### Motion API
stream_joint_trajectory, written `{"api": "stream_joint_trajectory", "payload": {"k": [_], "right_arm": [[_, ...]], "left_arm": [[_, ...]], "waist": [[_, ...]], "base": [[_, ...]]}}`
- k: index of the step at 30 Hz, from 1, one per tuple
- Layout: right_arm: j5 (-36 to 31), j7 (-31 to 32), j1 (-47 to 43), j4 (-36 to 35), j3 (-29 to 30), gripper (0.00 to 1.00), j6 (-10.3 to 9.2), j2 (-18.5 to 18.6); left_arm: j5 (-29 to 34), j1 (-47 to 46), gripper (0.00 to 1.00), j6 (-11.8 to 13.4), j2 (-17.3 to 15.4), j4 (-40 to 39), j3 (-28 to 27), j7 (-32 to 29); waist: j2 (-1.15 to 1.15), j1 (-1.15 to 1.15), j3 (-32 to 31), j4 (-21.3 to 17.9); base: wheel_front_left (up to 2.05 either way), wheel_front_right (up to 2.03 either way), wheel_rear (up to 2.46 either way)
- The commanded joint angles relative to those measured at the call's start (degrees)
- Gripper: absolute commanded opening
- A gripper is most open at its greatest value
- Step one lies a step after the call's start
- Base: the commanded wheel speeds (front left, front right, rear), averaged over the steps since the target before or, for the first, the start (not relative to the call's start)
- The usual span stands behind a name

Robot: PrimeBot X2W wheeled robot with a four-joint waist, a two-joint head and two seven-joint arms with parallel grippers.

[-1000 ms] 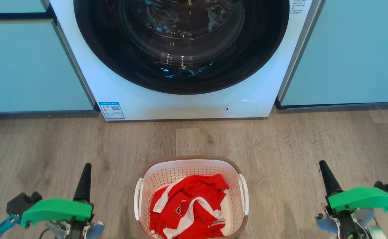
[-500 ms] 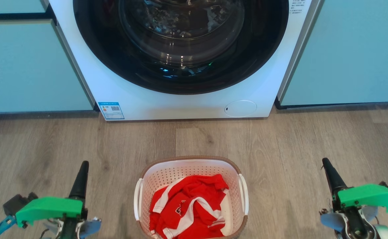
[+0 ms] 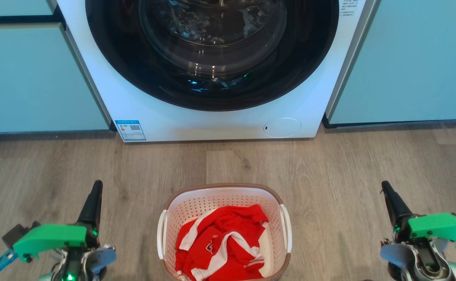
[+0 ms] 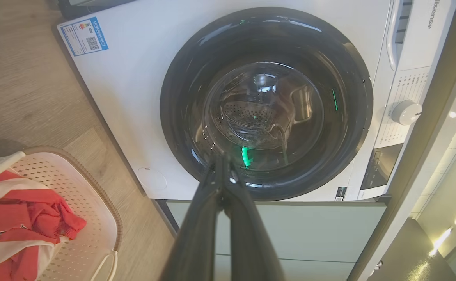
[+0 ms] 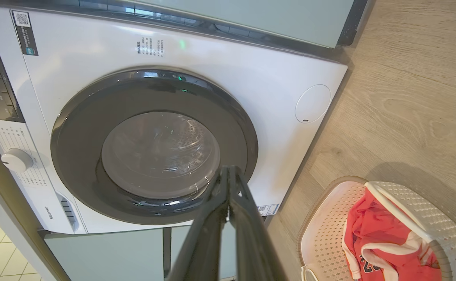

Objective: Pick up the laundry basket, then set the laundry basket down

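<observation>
The white laundry basket (image 3: 212,201) with its brown rim stands on the wood floor at bottom centre of the head view, a red and white garment (image 3: 220,242) lying inside. It also sits at the lower left as the basket (image 4: 91,203) in the left wrist view and at the lower right as the basket (image 5: 415,222) in the right wrist view. My left gripper (image 3: 95,189) is to its left and my right gripper (image 3: 387,189) to its right, both well apart from it. Each is shut, fingertips together, holding nothing: left gripper (image 4: 222,160), right gripper (image 5: 228,171).
A white front-loading washing machine (image 3: 165,121) with a dark round door (image 3: 212,54) stands just beyond the basket. Pale green cabinets (image 3: 29,78) flank it on both sides. Bare wood floor (image 3: 329,164) lies between machine and basket.
Both grippers have drifted outward and slightly forward, the left one to the left and the right one to the right. The basket has stayed put.
</observation>
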State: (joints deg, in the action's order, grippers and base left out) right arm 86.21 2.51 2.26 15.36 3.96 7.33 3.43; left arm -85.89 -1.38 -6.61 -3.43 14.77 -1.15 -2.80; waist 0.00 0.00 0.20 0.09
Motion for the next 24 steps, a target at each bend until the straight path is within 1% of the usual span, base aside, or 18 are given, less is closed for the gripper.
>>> {"api": "stream_joint_trajectory", "payload": {"k": [1, 11, 24], "right_arm": [[1.63, 0.69, 3.07, -1.74, -0.50, 0.00, 0.14, 0.88], [7.57, 2.40, 3.75, -1.46, 0.61, 0.00, 0.16, 0.85], [7.36, 2.63, 3.77, -1.44, 0.88, 0.00, 0.16, 0.66]], "left_arm": [[-1.58, -3.46, 0.00, -0.64, -0.75, -1.45, -2.53, -0.57], [-7.67, -4.66, 0.00, -0.88, -0.68, -0.80, -3.67, -2.32], [-7.49, -4.68, 0.00, -0.88, -0.51, -0.78, -3.91, -2.52]], "waist": [[0.00, 0.00, 0.00, -0.01], [0.00, 0.00, -0.01, -0.09], [0.00, 0.00, -0.02, -0.09]], "base": [[0.00, 0.00, 0.00], [0.00, 0.00, 0.00], [0.00, 0.00, 0.00]]}}
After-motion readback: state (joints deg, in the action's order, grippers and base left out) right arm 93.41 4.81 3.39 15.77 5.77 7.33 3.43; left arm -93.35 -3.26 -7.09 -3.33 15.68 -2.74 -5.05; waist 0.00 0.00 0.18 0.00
